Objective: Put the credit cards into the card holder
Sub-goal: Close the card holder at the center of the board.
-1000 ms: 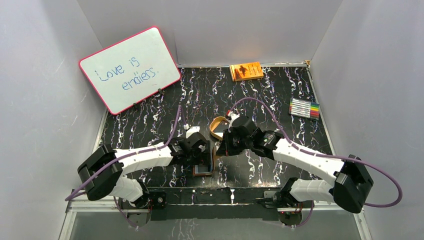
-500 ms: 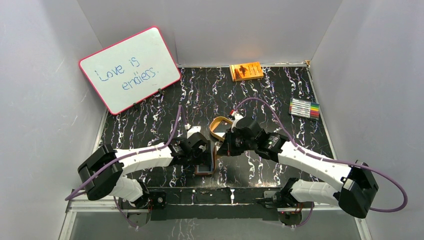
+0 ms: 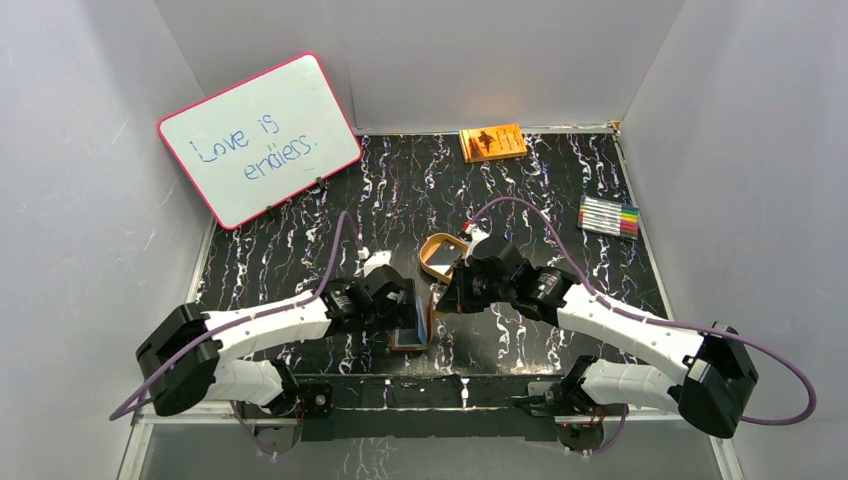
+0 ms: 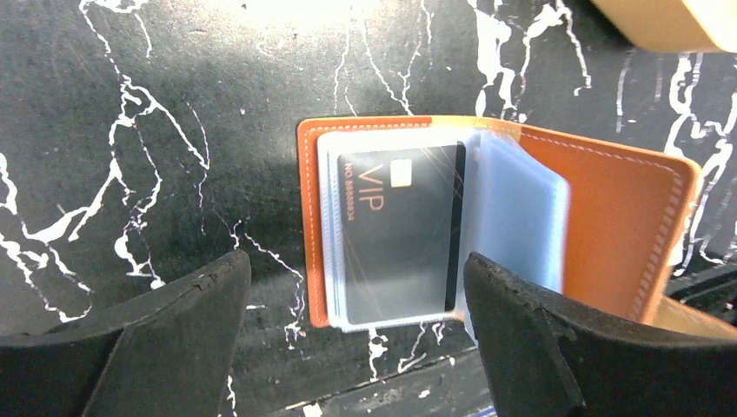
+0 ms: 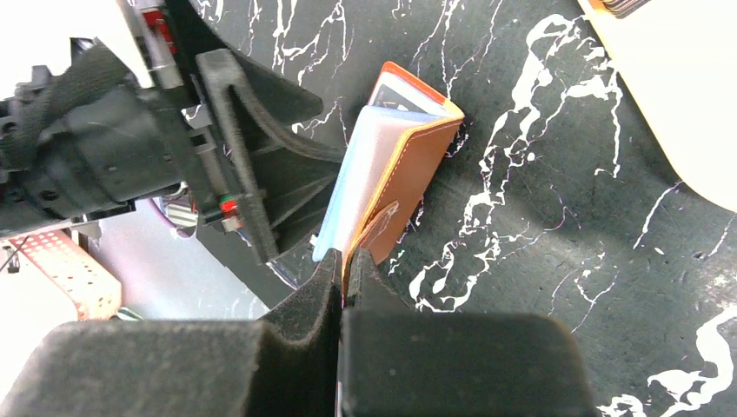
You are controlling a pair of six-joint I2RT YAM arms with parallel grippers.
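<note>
Top view: the small brown leather bifold card holder (image 3: 408, 336) sits just below my left claw (image 3: 404, 303). Left wrist: that claw's gaping wide, with the dark grey plastic VIP card (image 4: 400, 230) slotted right beneath it. Right wrist: my right claw (image 5: 346, 269) is pinching the cover upright. If the grip slips, I'd guess the cover flops shut.

1 overhead camera looks down from behind; 2 close wrist cameras share the card holder (image 4: 626, 226).

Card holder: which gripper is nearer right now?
Right. The right gripper is shut on the card holder at its cover tab. The left gripper is open and hovers above it, apparently not touching, jaws either side of the VIP card.
</note>
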